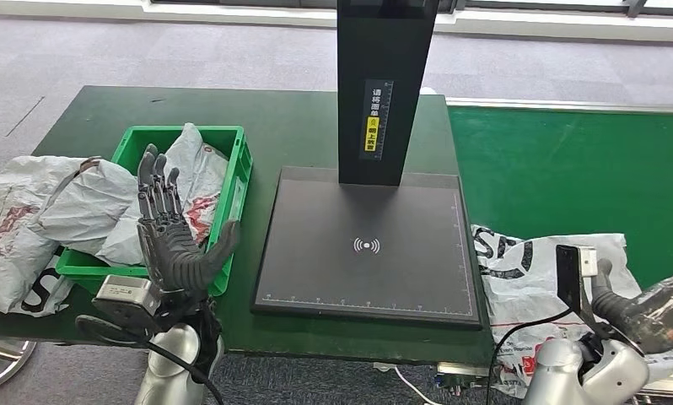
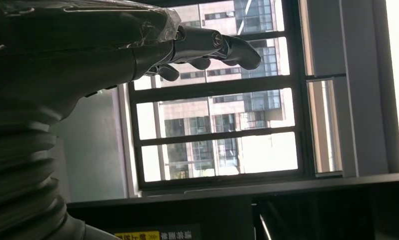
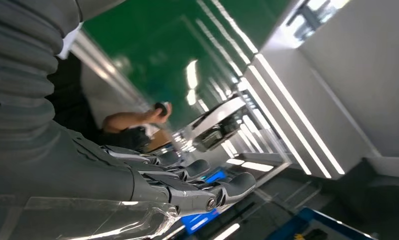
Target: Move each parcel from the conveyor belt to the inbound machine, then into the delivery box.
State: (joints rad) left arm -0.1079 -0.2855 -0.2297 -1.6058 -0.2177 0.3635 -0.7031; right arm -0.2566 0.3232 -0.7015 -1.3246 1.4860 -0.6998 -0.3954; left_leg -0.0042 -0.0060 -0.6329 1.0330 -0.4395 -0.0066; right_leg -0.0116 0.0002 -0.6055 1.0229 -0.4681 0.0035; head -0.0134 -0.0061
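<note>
A white printed parcel (image 1: 527, 266) lies on the green conveyor belt (image 1: 569, 160) at the right, close to the near edge. My right hand (image 1: 645, 312) is low at the right, just beside this parcel and holding nothing; in the right wrist view its fingers (image 3: 197, 182) stretch out empty. The black inbound machine (image 1: 367, 245) has a flat scan plate with nothing on it and a tall post. At the left stands the green delivery box (image 1: 236, 181) with a crumpled parcel (image 1: 190, 169) in it. My left hand (image 1: 169, 232) is raised in front of the box, fingers spread and empty.
Two more grey-white parcels (image 1: 76, 202) spill over the box's left side onto the dark green table (image 1: 291, 126). The table's near edge runs just ahead of my arms. In the right wrist view a person's arm (image 3: 132, 119) shows beyond the belt.
</note>
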